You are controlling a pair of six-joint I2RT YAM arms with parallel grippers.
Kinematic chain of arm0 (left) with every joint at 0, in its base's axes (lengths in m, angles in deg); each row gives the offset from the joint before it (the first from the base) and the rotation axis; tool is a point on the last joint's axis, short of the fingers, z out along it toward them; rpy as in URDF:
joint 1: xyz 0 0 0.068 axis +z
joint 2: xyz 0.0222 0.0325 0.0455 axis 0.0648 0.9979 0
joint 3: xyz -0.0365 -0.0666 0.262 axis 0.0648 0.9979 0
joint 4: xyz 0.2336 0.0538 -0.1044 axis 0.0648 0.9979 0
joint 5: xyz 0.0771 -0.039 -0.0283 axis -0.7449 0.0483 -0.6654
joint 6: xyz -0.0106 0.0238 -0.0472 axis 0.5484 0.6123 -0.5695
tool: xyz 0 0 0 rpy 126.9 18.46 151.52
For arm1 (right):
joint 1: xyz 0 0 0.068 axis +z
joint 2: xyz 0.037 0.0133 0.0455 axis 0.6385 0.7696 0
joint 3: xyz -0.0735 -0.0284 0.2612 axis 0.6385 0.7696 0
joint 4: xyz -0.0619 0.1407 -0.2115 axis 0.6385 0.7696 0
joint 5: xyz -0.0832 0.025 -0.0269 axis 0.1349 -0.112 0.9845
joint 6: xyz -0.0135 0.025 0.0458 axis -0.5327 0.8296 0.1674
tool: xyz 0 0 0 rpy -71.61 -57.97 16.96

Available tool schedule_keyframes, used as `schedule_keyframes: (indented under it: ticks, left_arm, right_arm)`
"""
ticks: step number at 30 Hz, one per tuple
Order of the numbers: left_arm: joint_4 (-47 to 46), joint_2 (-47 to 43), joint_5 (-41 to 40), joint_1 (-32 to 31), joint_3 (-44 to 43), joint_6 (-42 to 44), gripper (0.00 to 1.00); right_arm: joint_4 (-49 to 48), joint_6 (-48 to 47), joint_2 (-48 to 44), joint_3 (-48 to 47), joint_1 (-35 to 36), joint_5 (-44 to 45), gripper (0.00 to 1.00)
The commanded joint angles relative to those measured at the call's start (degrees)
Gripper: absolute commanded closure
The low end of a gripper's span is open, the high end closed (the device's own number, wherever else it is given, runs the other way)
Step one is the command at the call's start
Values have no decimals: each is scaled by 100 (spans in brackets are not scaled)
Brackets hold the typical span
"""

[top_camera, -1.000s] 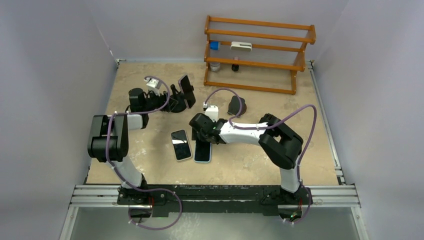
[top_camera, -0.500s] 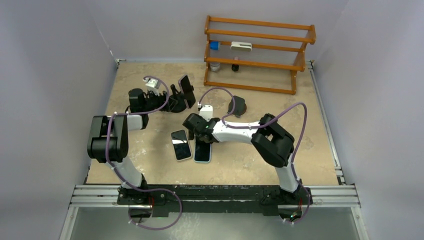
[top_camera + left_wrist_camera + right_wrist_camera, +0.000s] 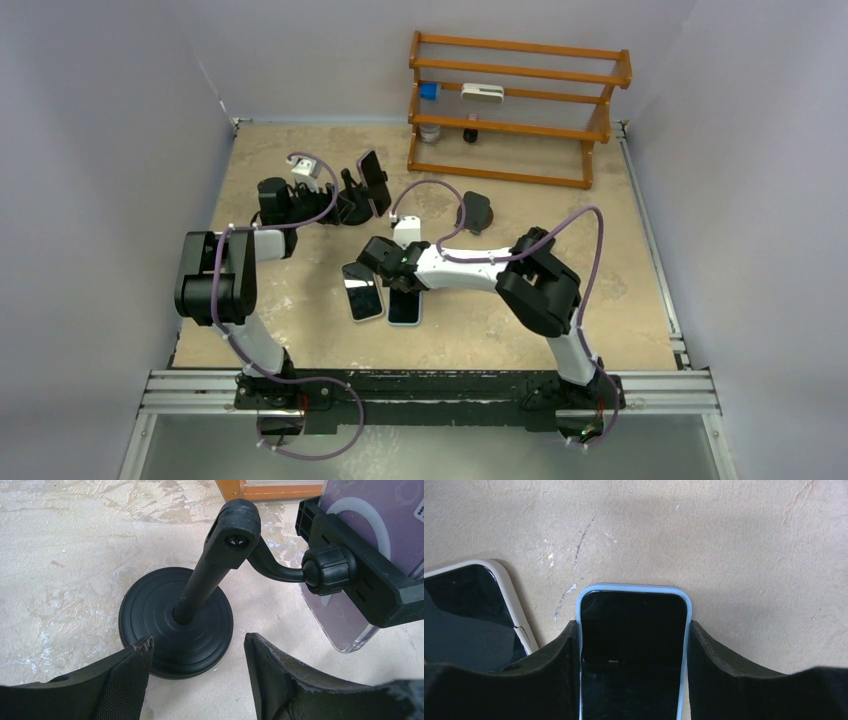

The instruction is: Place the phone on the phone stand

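Right hand [image 3: 390, 275], top view: reaching low over the beige marbled tabletop [image 3: 520, 300] and covering the far end of the black-screened phone in a light-blue case [image 3: 405, 308]. That phone is lying flat, screen up, near the middle of the tabletop. A black-screened phone in a white case [image 3: 362, 290] is lying just beside it on the left. Left hand [image 3: 330, 208]: sitting at the round base of the black phone stand with a clamp arm [image 3: 352, 205], which is carrying a dark upright phone [image 3: 373, 182]. A low black second stand [image 3: 473, 212] is standing apart, nearer the orange wooden rack [image 3: 515, 105].

Left wrist view: the left hand is standing partly open and holding nothing. Its black fingers [image 3: 125, 680] are flanking the near rim of the stand's base; contact cannot be told. The clamped phone is showing a purple back inside a clear case.

Right wrist view: the right hand's padded fingers [image 3: 724, 680] are pressing against both long edges of the blue-cased phone, which is lying on the tabletop.
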Motion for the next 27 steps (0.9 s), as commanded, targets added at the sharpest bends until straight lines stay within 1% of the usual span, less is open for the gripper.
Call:
schedule_keyframes:
  ticks: [1,8,12,15,19,22,27]
  left_arm:
    - [-128,-231,12,36,-94,-28,35]
    - [-114,-182,28,37,-133,-45,35]
    - [-106,-168,46,38,-147,-61,35]
    - [-110,-169,47,37,-151,-71,35]
    - [-134,-134,77,39,-170,-97,35]
    - [-145,-102,112,38,-197,-120,35]
    - [-162,-67,117,33,-207,-131,35]
  right_arm:
    - [295,327,-119,150,58,59,58]
    - [252,721,-698,509,58,533,60]
    - [429,967,-895,567,58,943,62]
    - [649,1207,-967,574,45,1351,65]
    - [895,1526,-1126,574,-83,2028,66]
    - [684,1413,-1292,722,-364,2295,66]
    - [179,972,-1518,895,-825,2785,67]
